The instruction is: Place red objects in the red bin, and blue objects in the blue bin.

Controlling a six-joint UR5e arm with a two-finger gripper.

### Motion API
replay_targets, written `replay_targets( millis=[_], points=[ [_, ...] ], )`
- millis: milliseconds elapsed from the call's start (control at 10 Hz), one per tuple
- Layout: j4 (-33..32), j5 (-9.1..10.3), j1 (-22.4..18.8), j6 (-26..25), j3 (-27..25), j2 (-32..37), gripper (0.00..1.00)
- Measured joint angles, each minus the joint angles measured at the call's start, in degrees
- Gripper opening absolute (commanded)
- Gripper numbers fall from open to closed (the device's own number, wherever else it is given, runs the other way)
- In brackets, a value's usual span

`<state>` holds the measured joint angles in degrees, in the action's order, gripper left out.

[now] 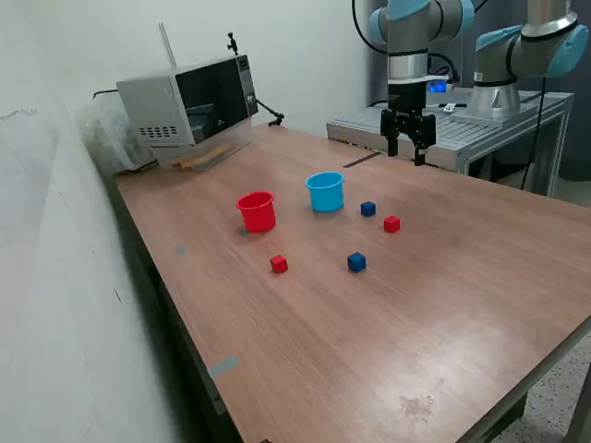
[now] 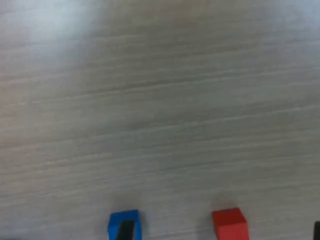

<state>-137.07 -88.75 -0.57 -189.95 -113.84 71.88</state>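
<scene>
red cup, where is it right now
In the exterior view the red cup stands upright on the table, just to the exterior view's left of the light blue cup, with a red cube a little nearer the camera.

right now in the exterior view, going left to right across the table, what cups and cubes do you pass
red cup → red cube → blue cup → blue cube → blue cube → red cube

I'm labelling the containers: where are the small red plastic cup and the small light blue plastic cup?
small red plastic cup (image 1: pixel 258 215): exterior view, on its front wall.
small light blue plastic cup (image 1: pixel 326 196): exterior view, on its front wall.
</scene>
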Motion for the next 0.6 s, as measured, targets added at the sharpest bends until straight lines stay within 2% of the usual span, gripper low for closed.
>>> replay_targets(
  millis=[600],
  points=[
    [-2.71,-0.70,0.36,1.90,2.94,-6.06,1.00]
  ],
)
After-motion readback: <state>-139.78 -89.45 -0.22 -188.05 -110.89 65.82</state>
